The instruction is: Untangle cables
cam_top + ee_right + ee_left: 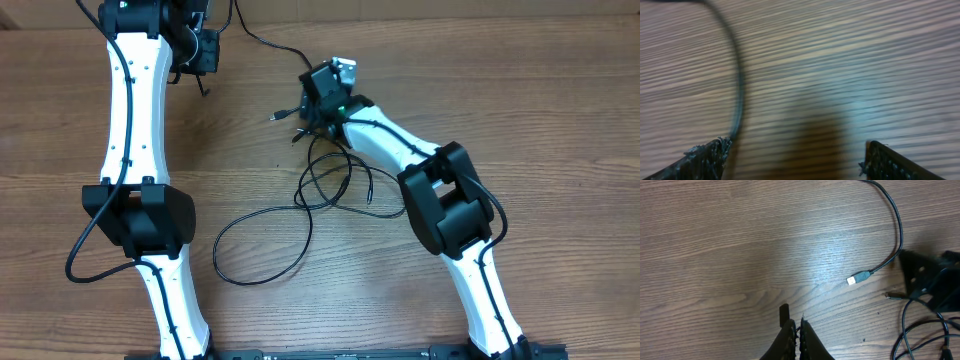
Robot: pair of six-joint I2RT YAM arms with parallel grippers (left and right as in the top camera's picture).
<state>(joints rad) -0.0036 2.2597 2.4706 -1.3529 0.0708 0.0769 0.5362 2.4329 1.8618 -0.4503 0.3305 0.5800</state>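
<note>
The cables (325,185) lie as thin black cords tangled in loops on the wooden table, with one wide loop (262,250) trailing toward the front. One cord ends in a silver-tipped plug (859,277) lying flat on the wood, also visible from overhead as the plug (277,117). My right gripper (334,104) hovers at the tangle's top edge beside that plug; in the right wrist view the right gripper (795,157) stands open, with a blurred cord (738,80) running down past its left finger, nothing between the jaws. My left gripper (799,330) is shut on a black cord over bare wood; from overhead the left gripper (203,88) is at the far left.
Another black cord (268,44) runs in from the back edge toward the right wrist. The white left arm (135,150) spans the table's left side and the right arm (450,200) crosses the right side. The right gripper's dark body (930,277) shows in the left wrist view.
</note>
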